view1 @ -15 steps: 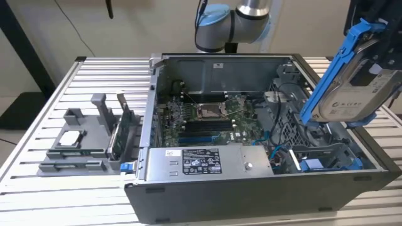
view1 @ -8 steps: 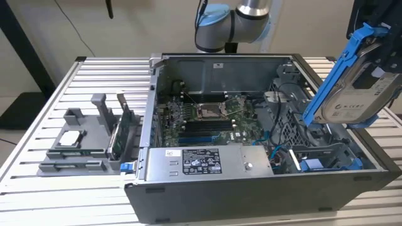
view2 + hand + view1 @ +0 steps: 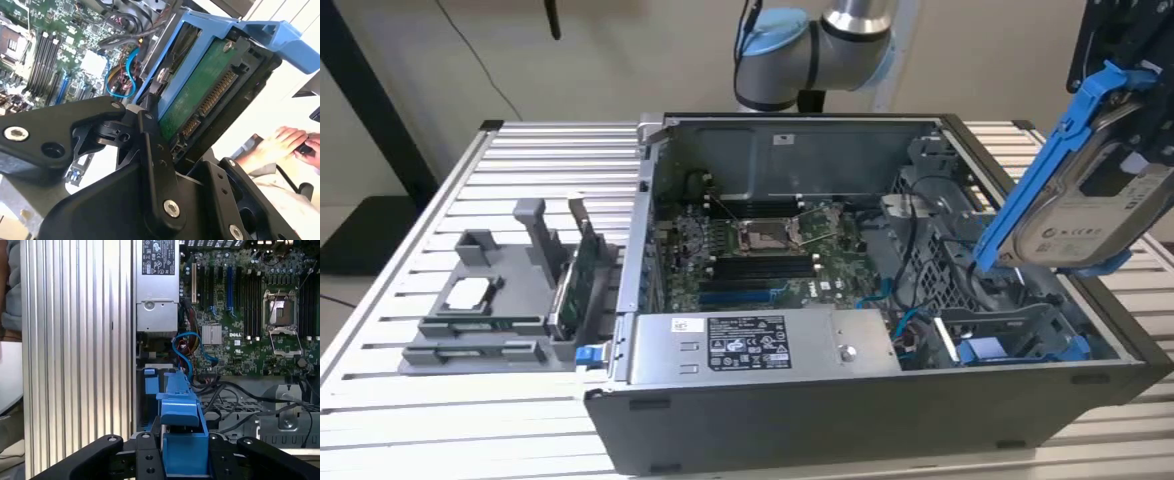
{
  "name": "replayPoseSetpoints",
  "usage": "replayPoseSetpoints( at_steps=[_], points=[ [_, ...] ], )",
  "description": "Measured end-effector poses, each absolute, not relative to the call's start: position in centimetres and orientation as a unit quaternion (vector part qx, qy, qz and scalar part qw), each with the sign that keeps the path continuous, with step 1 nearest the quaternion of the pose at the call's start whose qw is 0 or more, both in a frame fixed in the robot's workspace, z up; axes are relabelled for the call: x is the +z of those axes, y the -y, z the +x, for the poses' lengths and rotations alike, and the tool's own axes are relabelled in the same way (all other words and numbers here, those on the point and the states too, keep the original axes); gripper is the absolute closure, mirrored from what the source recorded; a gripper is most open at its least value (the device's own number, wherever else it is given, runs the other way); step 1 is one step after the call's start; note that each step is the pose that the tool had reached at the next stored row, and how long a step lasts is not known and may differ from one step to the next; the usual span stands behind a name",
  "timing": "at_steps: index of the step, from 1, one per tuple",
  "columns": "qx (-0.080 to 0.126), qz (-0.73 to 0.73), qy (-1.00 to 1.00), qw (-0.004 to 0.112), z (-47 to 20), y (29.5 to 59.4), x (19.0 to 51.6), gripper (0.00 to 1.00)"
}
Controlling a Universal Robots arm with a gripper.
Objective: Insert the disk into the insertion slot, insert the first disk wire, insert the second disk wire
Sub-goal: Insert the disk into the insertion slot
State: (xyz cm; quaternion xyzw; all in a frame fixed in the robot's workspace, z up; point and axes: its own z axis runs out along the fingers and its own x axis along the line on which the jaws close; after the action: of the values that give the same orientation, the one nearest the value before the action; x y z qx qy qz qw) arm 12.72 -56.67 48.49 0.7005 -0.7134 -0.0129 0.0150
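Your arm (image 3: 811, 40) shows its blue-capped joint and silver link at the top middle of the exterior view. Your gripper (image 3: 185, 457) is high at the exterior view's right, with its black body up against the frame's top corner. In both wrist views its two black fingers (image 3: 145, 460) sit on either side of the disk (image 3: 1101, 215) and are closed against its blue carrier. The linkage bars are drawn in close behind them. The disk hangs tilted beneath the gripper, in the air.
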Motion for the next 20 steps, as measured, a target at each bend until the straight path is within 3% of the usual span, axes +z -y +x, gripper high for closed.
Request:
replayPoseSetpoints(
  at_steps=[20],
  points=[
    [-0.013,0.701,0.713,0.015,13.4,56.7,47.1,0.67]
  ],
)
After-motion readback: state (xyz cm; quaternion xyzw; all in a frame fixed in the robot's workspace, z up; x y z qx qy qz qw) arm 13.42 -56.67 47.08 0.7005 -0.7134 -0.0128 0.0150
